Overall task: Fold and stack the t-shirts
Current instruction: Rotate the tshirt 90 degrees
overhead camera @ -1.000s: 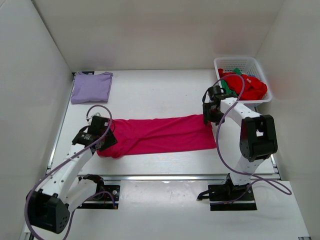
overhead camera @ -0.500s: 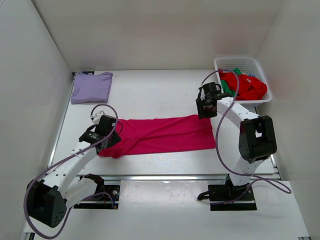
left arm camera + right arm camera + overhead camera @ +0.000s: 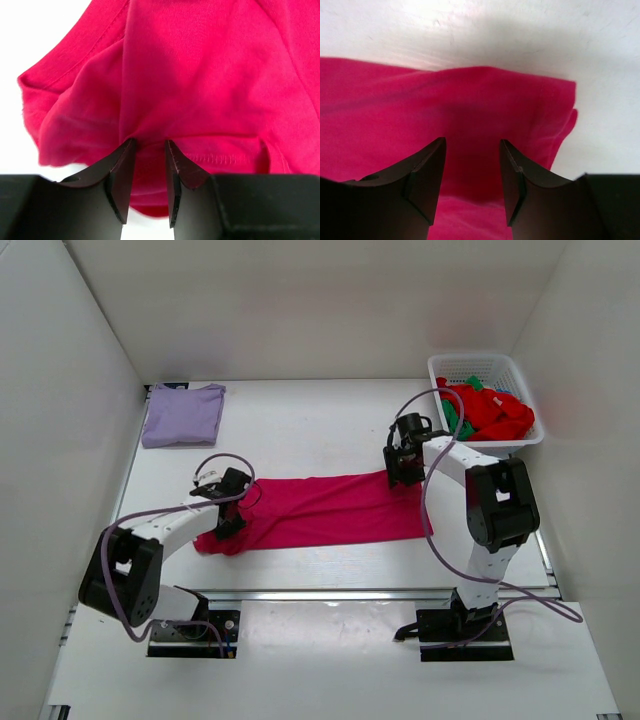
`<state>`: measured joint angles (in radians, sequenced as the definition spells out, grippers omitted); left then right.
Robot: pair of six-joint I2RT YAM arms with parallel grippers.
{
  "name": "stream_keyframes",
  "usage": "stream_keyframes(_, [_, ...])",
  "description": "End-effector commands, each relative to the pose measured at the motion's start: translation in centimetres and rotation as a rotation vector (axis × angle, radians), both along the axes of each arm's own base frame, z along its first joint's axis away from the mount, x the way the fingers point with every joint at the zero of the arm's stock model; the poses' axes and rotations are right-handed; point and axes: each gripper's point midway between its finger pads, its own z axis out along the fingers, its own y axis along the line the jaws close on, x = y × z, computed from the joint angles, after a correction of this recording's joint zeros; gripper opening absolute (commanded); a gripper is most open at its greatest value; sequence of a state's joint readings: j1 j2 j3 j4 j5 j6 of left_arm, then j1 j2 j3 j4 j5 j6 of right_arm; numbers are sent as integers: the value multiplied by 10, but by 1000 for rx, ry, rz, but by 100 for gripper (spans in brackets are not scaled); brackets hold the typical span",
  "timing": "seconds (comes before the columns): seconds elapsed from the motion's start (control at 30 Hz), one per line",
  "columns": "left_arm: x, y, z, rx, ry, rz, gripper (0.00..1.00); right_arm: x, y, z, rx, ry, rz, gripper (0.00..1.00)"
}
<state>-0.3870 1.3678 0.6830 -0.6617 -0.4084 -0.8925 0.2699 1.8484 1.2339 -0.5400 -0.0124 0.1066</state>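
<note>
Both arms (image 3: pixel 170 525) (image 3: pixel 450 452) reach low; left jaws are part open at the magenta shirt (image 3: pixel 330 512), right jaws straddle it, grip unclear.

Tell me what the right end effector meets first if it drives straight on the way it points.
The magenta-pink cloth t-shirt: its corner lies straight ahead of the right end effector, seemingly close, though depth is unclear.

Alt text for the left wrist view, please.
A magenta-pink t-shirt fills most of the frame, puckered where the left gripper meets it at the bottom edge, black jaws slightly apart with cloth between them. White table shows at upper left.
</note>
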Motion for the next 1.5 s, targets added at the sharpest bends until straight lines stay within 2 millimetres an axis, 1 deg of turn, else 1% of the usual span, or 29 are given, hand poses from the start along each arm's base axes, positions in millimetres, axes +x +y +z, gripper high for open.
stream_keyframes(0.0, [32, -5, 7, -32, -91, 32, 41, -13, 0, -5, 22, 14, -31, 44])
stream_keyframes(0.1, [39, -8, -4, -75, -67, 35, 40, -26, -3, -11, 23, 49, -54, 44])
stream_keyframes(0.17, [49, -13, -4, -103, -78, 22, 40, -34, -6, -16, 11, 71, -66, 45])
stream_keyframes(0.37, [95, -32, 5, -108, -90, -54, 38, -65, -9, -17, 4, 120, -109, 45])
stream_keyframes(0.4, [102, -40, 1, -115, -74, -69, 38, -73, -7, -17, 6, 124, -112, 44])
stream_keyframes(0.43, [116, -43, 5, -111, -87, -91, 37, -77, -12, -13, -15, 118, -133, 44])
stream_keyframes(0.47, [118, -47, 6, -102, -77, -113, 38, -82, -10, -14, -17, 120, -136, 45])
stream_keyframes(0.53, [141, -59, 7, -99, -85, -147, 37, -94, -7, -7, -5, 122, -149, 45])
stream_keyframes(0.57, [145, -63, 9, -104, -80, -173, 37, -101, -4, -9, -4, 131, -156, 46])
stream_keyframes(0.63, [174, -76, 15, -110, -97, -198, 37, -117, 0, -9, -9, 141, -163, 46])
stream_keyframes(0.67, [177, -77, 15, -109, -77, -222, 37, -123, 3, -11, -6, 147, -175, 47])
stream_keyframes(0.7, [193, -85, 17, -122, -86, -228, 37, -133, 9, -12, 3, 162, -177, 47])
stream_keyframes(0.77, [222, -90, 20, -116, -89, -269, 36, -143, 15, -13, 6, 169, -183, 47])
stream_keyframes(0.8, [228, -95, 19, -120, -80, -287, 37, -152, 22, -15, 8, 175, -182, 47])
stream_keyframes(0.87, [261, -102, 22, -114, -69, -331, 35, -158, 34, -13, 29, 165, -190, 47])
stream_keyframes(0.9, [269, -105, 23, -128, -62, -367, 33, -160, 42, -11, 43, 157, -198, 47])
stream_keyframes(0.93, [286, -109, 27, -133, -59, -375, 33, -163, 52, -8, 60, 147, -194, 47])
stream_keyframes(0.97, [303, -112, 29, -139, -56, -393, 32, -164, 56, -9, 65, 146, -205, 48])
stream_keyframes(1.0, [311, -113, 33, -139, -56, -415, 32, -167, 62, -9, 75, 141, -207, 48])
stream_keyframes(1.03, [328, -115, 40, -147, -74, -406, 31, -168, 73, -8, 85, 133, -199, 48])
stream_keyframes(1.07, [342, -120, 42, -171, -105, -427, 32, -169, 75, -8, 88, 128, -208, 49])
stream_keyframes(1.1, [353, -121, 62, -238, -176, -422, 33, -172, 82, -9, 87, 125, -202, 49])
stream_keyframes(1.13, [340, -122, 31, -261, -97, -422, 33, -174, 89, -12, 80, 118, -196, 50])
stream_keyframes(1.17, [345, -123, 37, -271, -124, -426, 33, -178, 96, -15, 71, 120, -186, 50])
stream_keyframes(1.2, [351, -122, 36, -254, -135, -428, 33, -179, 97, -17, 60, 118, -185, 50])
stream_keyframes(1.23, [361, -122, 46, -261, -176, -426, 34, -181, 104, -21, 40, 115, -179, 50])
stream_keyframes(1.3, [358, -128, 36, -298, -159, -429, 35, -183, 116, -24, 38, 101, -172, 49])
stream_keyframes(1.37, [364, -134, 40, -311, -185, -433, 37, -182, 130, -22, 57, 89, -169, 49])
stream_keyframes(1.47, [360, -135, 31, -336, -161, -423, 38, -184, 150, -16, 79, 59, -157, 49])
